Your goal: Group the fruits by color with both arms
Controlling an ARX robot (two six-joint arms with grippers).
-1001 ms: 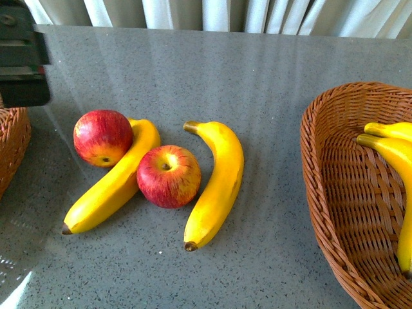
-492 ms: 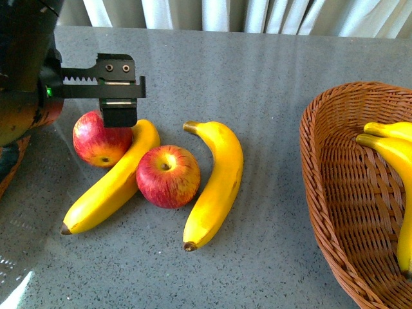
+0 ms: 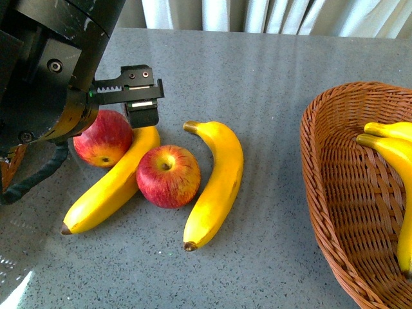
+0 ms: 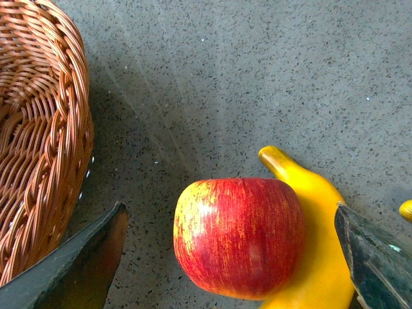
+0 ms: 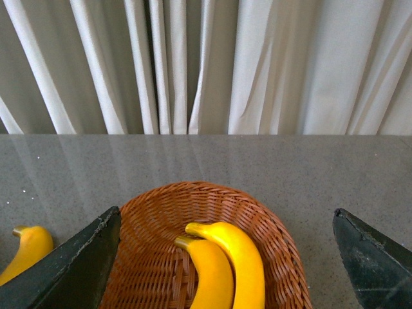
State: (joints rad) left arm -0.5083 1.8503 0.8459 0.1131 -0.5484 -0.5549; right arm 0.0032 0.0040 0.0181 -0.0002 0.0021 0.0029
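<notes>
Two red apples and two bananas lie together on the grey table. The left apple (image 3: 103, 138) leans against the left banana (image 3: 112, 187). The middle apple (image 3: 168, 176) sits between that banana and the right banana (image 3: 215, 183). My left gripper (image 3: 122, 112) hangs open just above the left apple (image 4: 238, 235), its fingers (image 4: 90, 264) apart on either side and touching nothing. My right gripper (image 5: 228, 270) is open above the right basket (image 5: 270, 232), which holds two bananas (image 5: 225, 264); it is out of the front view.
The right wicker basket (image 3: 335, 193) takes up the table's right side with its bananas (image 3: 393, 151). A second wicker basket (image 4: 38, 141) stands left of the left apple. White curtains (image 5: 206, 64) hang behind the table's far edge.
My left arm has come in from the left edge and moved right over the left apple. The fruits have not moved.
</notes>
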